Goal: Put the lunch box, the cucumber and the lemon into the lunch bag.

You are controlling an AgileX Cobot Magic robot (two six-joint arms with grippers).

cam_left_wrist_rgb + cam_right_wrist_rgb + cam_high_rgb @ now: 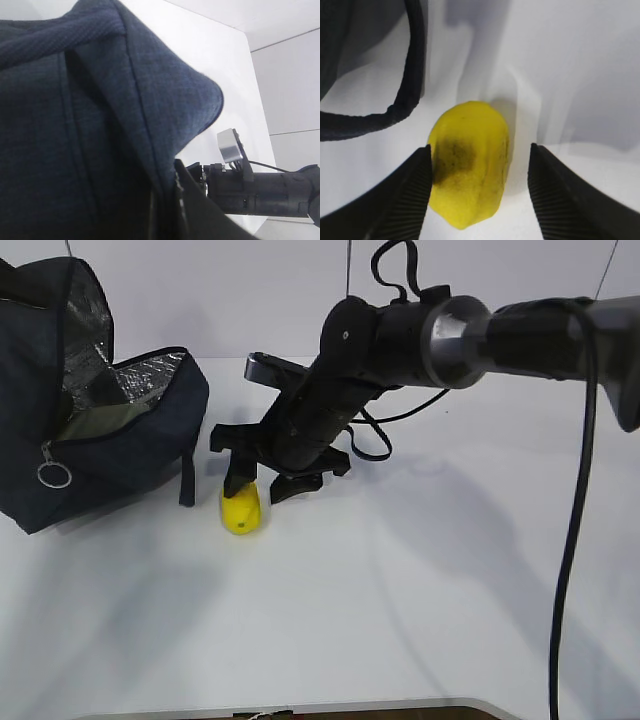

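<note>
The dark navy lunch bag stands open at the left, its foil-lined flap raised. A pale green lid of the lunch box shows inside it. The cucumber is hidden. The yellow lemon lies on the table just right of the bag. My right gripper is lowered over it, open. In the right wrist view the lemon sits between the fingers of the gripper, close to the left one. My left gripper is mostly hidden by bag fabric and looks shut on the flap's zipper edge.
A bag strap lies on the table just left of the lemon and hangs down the bag's side. The metal ring pull hangs on the bag's front. The right arm shows beyond the flap. The table's front edge is near.
</note>
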